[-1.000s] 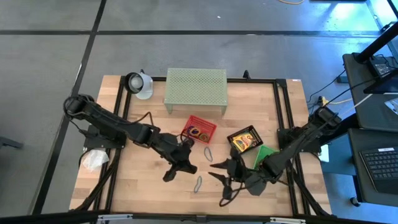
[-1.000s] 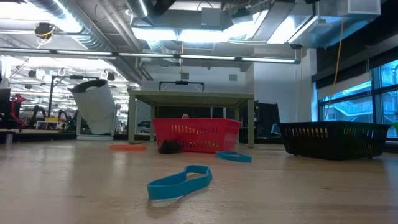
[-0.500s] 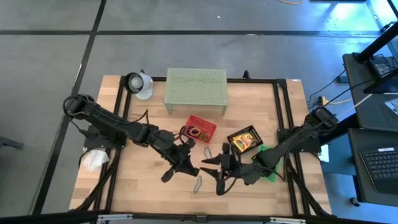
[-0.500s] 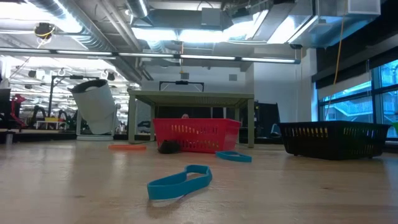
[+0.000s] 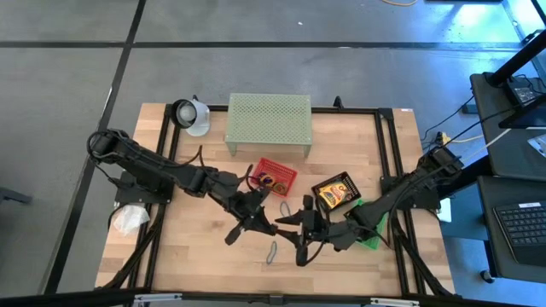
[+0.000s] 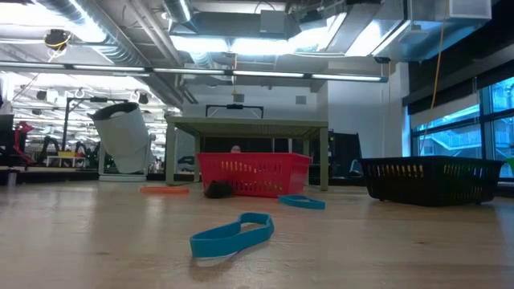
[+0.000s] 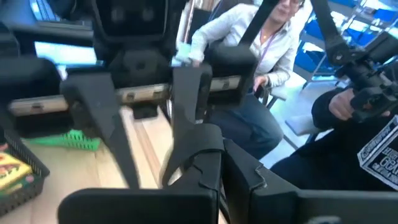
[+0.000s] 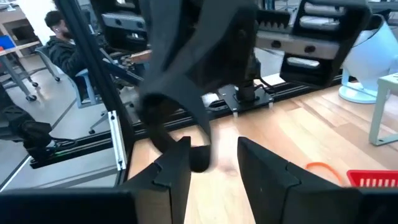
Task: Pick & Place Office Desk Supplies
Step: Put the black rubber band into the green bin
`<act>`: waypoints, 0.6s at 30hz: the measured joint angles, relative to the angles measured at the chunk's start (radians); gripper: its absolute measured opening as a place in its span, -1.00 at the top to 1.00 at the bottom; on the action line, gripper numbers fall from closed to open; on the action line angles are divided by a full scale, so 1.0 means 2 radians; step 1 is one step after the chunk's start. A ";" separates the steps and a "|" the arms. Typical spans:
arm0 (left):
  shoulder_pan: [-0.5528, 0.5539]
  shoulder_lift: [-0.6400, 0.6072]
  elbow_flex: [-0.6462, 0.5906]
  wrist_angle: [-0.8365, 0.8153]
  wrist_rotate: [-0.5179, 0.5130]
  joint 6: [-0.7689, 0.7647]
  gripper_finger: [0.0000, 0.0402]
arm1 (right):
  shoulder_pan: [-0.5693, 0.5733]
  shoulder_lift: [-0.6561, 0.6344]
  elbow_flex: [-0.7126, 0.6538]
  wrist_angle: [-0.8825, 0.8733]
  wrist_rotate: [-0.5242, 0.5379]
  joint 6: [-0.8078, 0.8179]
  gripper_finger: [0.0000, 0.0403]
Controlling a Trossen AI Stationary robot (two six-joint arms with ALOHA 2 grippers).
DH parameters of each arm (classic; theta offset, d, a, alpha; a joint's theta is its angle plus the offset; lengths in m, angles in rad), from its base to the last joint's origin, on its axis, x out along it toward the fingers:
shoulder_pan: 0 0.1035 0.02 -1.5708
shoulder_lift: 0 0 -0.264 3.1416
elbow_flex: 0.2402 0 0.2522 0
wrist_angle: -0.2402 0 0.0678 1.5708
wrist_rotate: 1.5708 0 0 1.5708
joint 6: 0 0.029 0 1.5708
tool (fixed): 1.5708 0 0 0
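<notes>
Both end effectors meet mid-desk point(image 5: 179, 247), near the front edge. The left end effector point(image 5: 260, 223) is pressed together (holding a thin black band); the right end effector point(image 5: 290, 230) is spread beside the blue loop point(image 5: 285, 209).

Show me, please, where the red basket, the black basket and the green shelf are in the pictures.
red basket point(image 5: 275, 176): high view, on its rim nearest the shelf.
black basket point(image 6: 430, 180): low view, on the middle of its side wall.
green shelf point(image 5: 268, 118): high view, on the middle of its perforated top.
</notes>
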 joint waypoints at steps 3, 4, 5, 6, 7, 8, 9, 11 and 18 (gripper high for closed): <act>0.002 0.000 0.000 0.009 0.015 0.001 0.99 | -0.005 0.000 0.000 0.000 0.000 -0.003 0.35; 0.002 0.000 0.000 0.011 0.021 0.001 0.99 | -0.007 0.000 0.000 0.000 0.000 -0.005 0.35; 0.002 0.000 0.000 0.013 0.022 0.001 0.99 | -0.008 0.000 0.000 0.000 0.000 -0.005 0.35; 0.002 0.000 0.000 0.015 0.022 0.002 0.99 | -0.010 0.000 0.000 0.001 0.000 -0.006 0.35; 0.002 0.000 0.000 0.016 0.022 0.004 0.99 | -0.012 0.000 0.000 0.002 -0.002 -0.006 0.35; 0.002 0.000 0.000 0.015 0.022 0.005 0.99 | -0.015 0.000 0.000 0.003 -0.008 -0.006 0.35; 0.002 0.000 0.000 0.015 0.022 0.005 0.99 | -0.017 0.000 0.000 0.006 -0.017 -0.006 0.35; 0.002 0.000 0.000 0.016 0.023 0.006 0.99 | -0.021 0.006 0.000 0.027 -0.033 -0.007 0.35; 0.002 0.000 0.000 0.014 0.031 0.009 0.99 | -0.025 0.032 0.000 0.082 -0.053 -0.031 0.35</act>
